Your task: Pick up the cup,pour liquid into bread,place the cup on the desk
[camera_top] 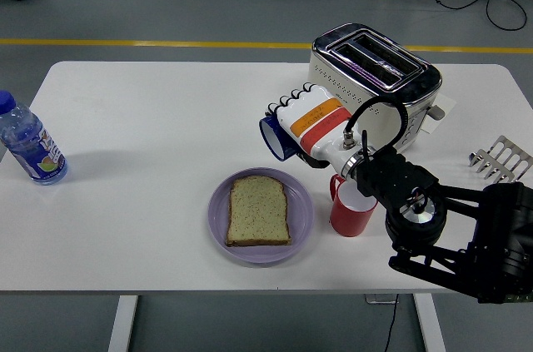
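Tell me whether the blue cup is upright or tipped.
Tipped. The right hand holds the blue cup on its side, mouth facing left and down, above the table beyond the bread.

A toaster [375, 69], red mug [352, 212], water bottle [29, 142] and toast rack [500, 161] stand on the table [150, 119].

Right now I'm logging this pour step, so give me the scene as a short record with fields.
right hand: shut on the blue cup, held tipped on its side above the table
left hand: not in view
bread: one slice, flat on the purple plate
red cup: upright, right of the plate
toaster: behind the hand
bottle: at the table's left edge
rack: at the right edge
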